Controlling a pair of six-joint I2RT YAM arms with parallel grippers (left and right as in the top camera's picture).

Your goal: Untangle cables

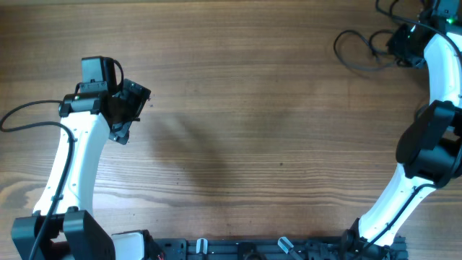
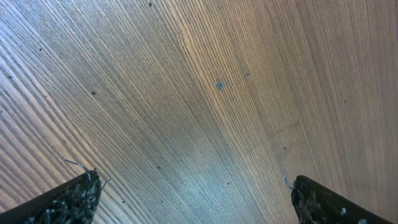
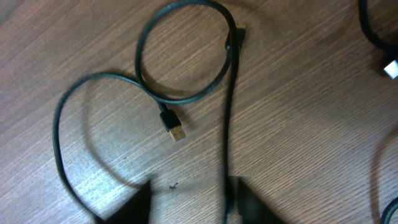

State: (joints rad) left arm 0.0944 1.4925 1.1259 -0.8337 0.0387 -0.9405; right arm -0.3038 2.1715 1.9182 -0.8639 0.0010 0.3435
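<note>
Your right gripper (image 3: 189,199), jaws parted, hovers over the black cables (image 3: 186,93), one running between its fingers. Your left gripper (image 2: 196,199) gapes wide over the bare wooden table (image 2: 205,93).

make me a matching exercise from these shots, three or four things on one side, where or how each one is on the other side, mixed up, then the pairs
Things
1. left tool
2. right tool
3. gold-tipped plug
4. cables

Places or states
A. lying flat on the wood beside a round loop of cord
B. far right corner of the table, over the cables
C. fingers wide apart over bare wood
D. loose black loops on the table top

Pairs: 1-C, 2-B, 3-A, 4-D
</note>
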